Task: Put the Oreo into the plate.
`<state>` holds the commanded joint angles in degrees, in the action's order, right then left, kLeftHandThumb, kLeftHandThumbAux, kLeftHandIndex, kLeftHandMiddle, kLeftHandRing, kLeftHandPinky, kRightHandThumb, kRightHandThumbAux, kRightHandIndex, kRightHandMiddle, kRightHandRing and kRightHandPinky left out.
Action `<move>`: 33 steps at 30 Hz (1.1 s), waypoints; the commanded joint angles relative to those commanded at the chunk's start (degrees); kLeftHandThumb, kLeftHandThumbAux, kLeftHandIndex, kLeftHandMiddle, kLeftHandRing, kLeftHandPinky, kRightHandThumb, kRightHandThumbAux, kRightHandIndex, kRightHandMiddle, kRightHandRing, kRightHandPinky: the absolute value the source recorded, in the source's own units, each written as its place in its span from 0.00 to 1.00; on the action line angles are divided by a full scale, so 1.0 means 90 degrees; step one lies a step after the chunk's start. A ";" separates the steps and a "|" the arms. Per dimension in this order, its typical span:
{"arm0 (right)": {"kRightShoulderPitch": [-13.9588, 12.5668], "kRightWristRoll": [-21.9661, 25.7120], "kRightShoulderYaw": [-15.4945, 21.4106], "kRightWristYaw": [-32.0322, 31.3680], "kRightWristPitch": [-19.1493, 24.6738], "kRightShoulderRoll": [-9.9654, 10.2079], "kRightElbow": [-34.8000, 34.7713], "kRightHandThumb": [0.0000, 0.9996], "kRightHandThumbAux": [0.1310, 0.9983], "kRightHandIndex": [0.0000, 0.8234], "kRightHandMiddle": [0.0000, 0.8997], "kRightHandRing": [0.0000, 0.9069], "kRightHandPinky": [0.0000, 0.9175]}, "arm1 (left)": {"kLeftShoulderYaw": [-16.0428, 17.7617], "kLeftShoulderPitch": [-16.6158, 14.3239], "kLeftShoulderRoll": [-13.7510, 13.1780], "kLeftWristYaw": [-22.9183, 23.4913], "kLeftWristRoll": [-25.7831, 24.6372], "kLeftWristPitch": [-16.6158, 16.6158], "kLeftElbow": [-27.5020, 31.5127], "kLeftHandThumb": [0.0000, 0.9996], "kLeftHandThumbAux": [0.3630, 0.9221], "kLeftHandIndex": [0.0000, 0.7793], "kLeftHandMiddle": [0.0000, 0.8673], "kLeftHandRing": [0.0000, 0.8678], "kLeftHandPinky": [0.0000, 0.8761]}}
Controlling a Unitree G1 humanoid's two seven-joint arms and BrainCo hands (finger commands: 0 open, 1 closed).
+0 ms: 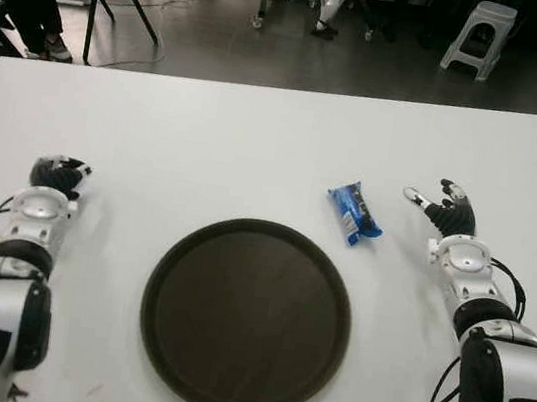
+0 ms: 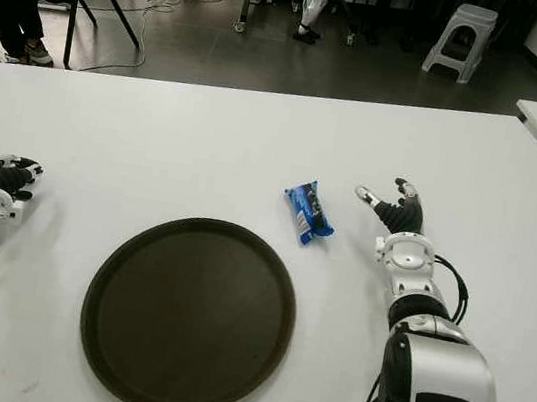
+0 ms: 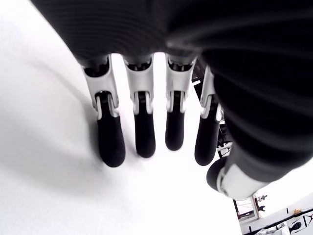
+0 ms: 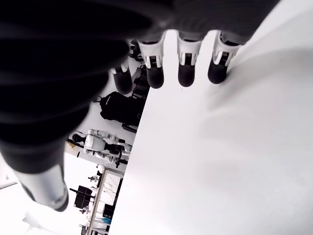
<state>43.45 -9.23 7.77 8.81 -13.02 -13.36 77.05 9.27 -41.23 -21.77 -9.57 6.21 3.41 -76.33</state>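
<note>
White table (image 1: 258,139). Oreo packet (image 1: 355,213), blue, lay just beyond the far-right rim of the dark round plate (image 1: 245,315), not on it. Right hand (image 1: 446,211) sat right of the packet, apart from it, fingers (image 4: 186,71) loosely extended, holding nothing. Left hand (image 1: 56,174) showed left of the plate, fingers (image 3: 145,132) relaxed, empty.

We see bare white table (image 1: 258,139) on every side of the dark round plate (image 1: 245,316). Beyond the plate's far right rim lies the blue Oreo pack (image 1: 354,213), the only obstacle; an open strip of table separates it from the right hand (image 1: 443,208). The left hand (image 1: 58,173) shows left of the plate, with clear table between.
</note>
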 joint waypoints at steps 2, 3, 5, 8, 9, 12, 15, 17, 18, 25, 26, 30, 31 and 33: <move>0.0003 -0.0010 -0.0031 0.0006 -0.0013 -0.0020 0.0001 0.12 0.65 0.08 0.11 0.10 0.10 | -0.0046 -0.0012 0.0006 0.0001 0.0024 0.0001 0.0003 0.68 0.64 0.51 0.28 0.29 0.22; 0.0005 -0.0011 -0.0043 0.0003 -0.0016 -0.0028 0.0002 0.12 0.65 0.09 0.12 0.11 0.10 | -0.0059 -0.0016 0.0011 0.0000 0.0031 0.0002 0.0005 0.68 0.64 0.51 0.27 0.29 0.22; 0.0009 -0.0009 -0.0063 -0.0011 -0.0016 -0.0039 0.0003 0.13 0.65 0.09 0.13 0.12 0.13 | -0.0075 -0.0021 0.0017 -0.0007 0.0036 0.0007 0.0008 0.68 0.64 0.51 0.26 0.28 0.21; 0.0003 -0.0001 -0.0086 -0.0031 -0.0012 -0.0039 0.0010 0.14 0.64 0.09 0.12 0.12 0.15 | -0.0090 -0.0013 0.0028 -0.0037 0.0025 0.0031 0.0017 0.68 0.64 0.51 0.26 0.27 0.19; 0.0008 -0.0001 -0.0095 -0.0037 -0.0001 -0.0040 0.0012 0.14 0.64 0.09 0.11 0.12 0.14 | -0.0088 -0.0011 0.0034 -0.0052 0.0015 0.0047 0.0023 0.68 0.64 0.51 0.26 0.26 0.18; 0.0020 0.0001 -0.0114 -0.0039 0.0020 -0.0045 0.0015 0.13 0.63 0.07 0.09 0.10 0.13 | -0.0087 -0.0010 0.0042 -0.0075 -0.0002 0.0071 0.0032 0.69 0.64 0.52 0.26 0.25 0.17; 0.0034 -0.0012 -0.0138 -0.0017 0.0045 -0.0049 0.0019 0.12 0.63 0.07 0.09 0.09 0.11 | -0.0095 -0.0009 0.0044 -0.0103 0.0001 0.0092 0.0038 0.69 0.63 0.52 0.27 0.25 0.16; 0.0038 -0.0035 -0.0163 0.0021 0.0054 -0.0051 0.0019 0.12 0.64 0.07 0.09 0.09 0.10 | -0.0113 -0.0006 0.0043 -0.0118 0.0017 0.0098 0.0040 0.69 0.63 0.52 0.28 0.26 0.15; 0.0039 -0.0047 -0.0177 0.0042 0.0057 -0.0052 0.0019 0.12 0.64 0.07 0.09 0.08 0.09 | -0.0124 -0.0005 0.0040 -0.0125 0.0025 0.0100 0.0041 0.69 0.63 0.52 0.28 0.26 0.14; 0.0048 -0.0074 -0.0204 0.0087 0.0052 -0.0049 0.0015 0.12 0.63 0.07 0.09 0.07 0.07 | -0.0191 -0.0004 0.0029 -0.0145 0.0037 0.0104 0.0045 0.69 0.63 0.53 0.30 0.26 0.10; 0.0045 -0.0073 -0.0201 0.0085 0.0050 -0.0050 0.0015 0.12 0.63 0.07 0.09 0.07 0.07 | -0.0197 -0.0003 0.0031 -0.0146 0.0032 0.0100 0.0045 0.69 0.63 0.53 0.30 0.25 0.10; 0.0039 -0.0057 -0.0177 0.0037 0.0082 -0.0064 0.0020 0.13 0.63 0.08 0.10 0.10 0.13 | -0.0208 0.0007 0.0060 -0.0155 0.0019 0.0108 0.0047 0.69 0.62 0.53 0.30 0.25 0.08; 0.0042 -0.0052 -0.0169 0.0023 0.0099 -0.0073 0.0024 0.13 0.63 0.08 0.10 0.11 0.15 | -0.0208 0.0006 0.0069 -0.0155 0.0014 0.0114 0.0050 0.69 0.62 0.53 0.30 0.25 0.08; 0.0045 -0.0048 -0.0161 0.0010 0.0117 -0.0084 0.0029 0.13 0.63 0.08 0.12 0.13 0.18 | -0.0208 0.0004 0.0078 -0.0156 0.0009 0.0120 0.0052 0.69 0.62 0.54 0.30 0.24 0.07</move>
<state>43.86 -9.67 6.32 8.90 -11.96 -14.11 77.31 7.40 -41.19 -21.06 -10.97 6.29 4.49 -75.86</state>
